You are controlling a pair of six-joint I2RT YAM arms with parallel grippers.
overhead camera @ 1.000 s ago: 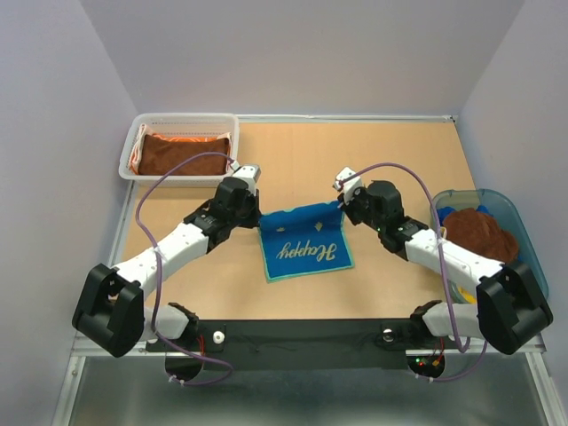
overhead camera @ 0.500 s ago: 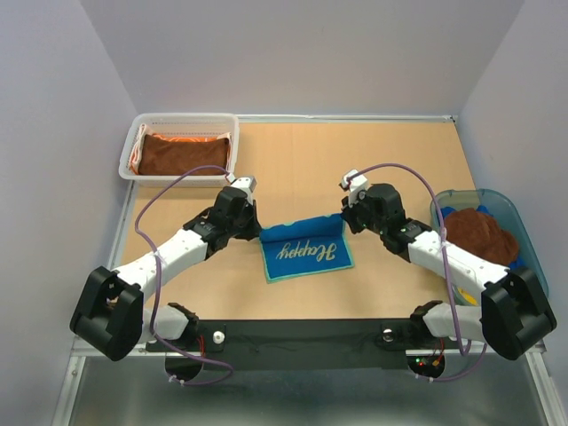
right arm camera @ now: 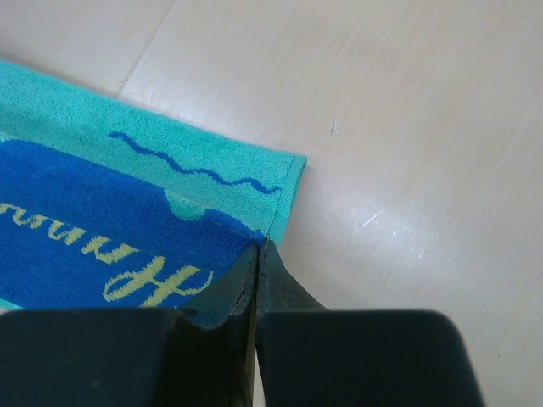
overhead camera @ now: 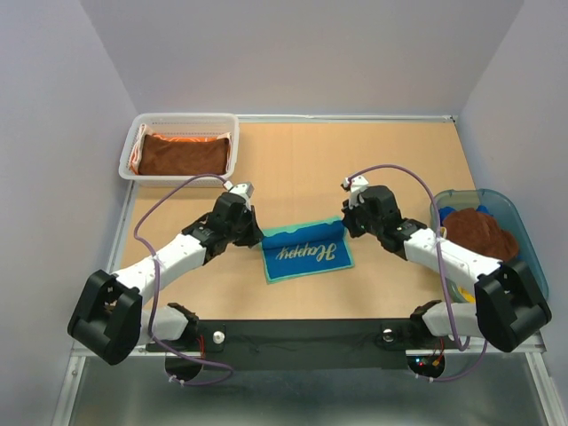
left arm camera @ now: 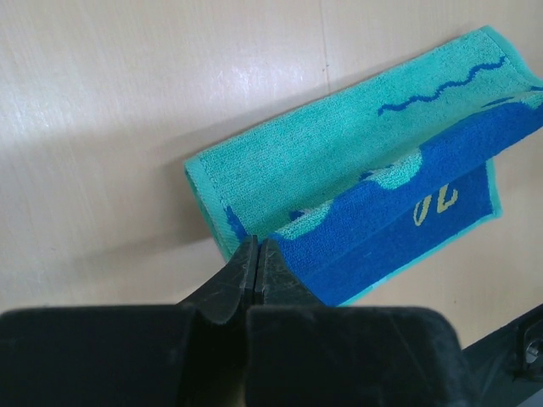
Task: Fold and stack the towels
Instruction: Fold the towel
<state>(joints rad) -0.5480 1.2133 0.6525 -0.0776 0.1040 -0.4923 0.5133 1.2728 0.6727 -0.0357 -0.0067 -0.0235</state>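
A blue towel [overhead camera: 306, 253] with a teal border and yellow "Happy" lettering lies mid-table, its far edge turned over toward the near side. My left gripper [overhead camera: 255, 233] is shut on its far-left corner, and the left wrist view shows the tips [left arm camera: 257, 246] pinching the blue layer over the teal underside [left arm camera: 339, 148]. My right gripper [overhead camera: 347, 227] is shut on the far-right corner [right arm camera: 259, 244], low over the towel [right arm camera: 102, 229]. A dark brown towel [overhead camera: 182, 153] lies folded on an orange one [overhead camera: 139, 149] in the basket.
The white mesh basket [overhead camera: 182, 118] stands at the far left corner. A translucent blue-green tub [overhead camera: 513, 213] at the right edge holds a crumpled brown towel [overhead camera: 479, 232] over other cloths. Bare wooden table [overhead camera: 355, 151] stretches behind the arms.
Both grippers have come toward the near edge and lower, carrying the blue towel's far edge with them. The raised flap now lies flatter over the towel.
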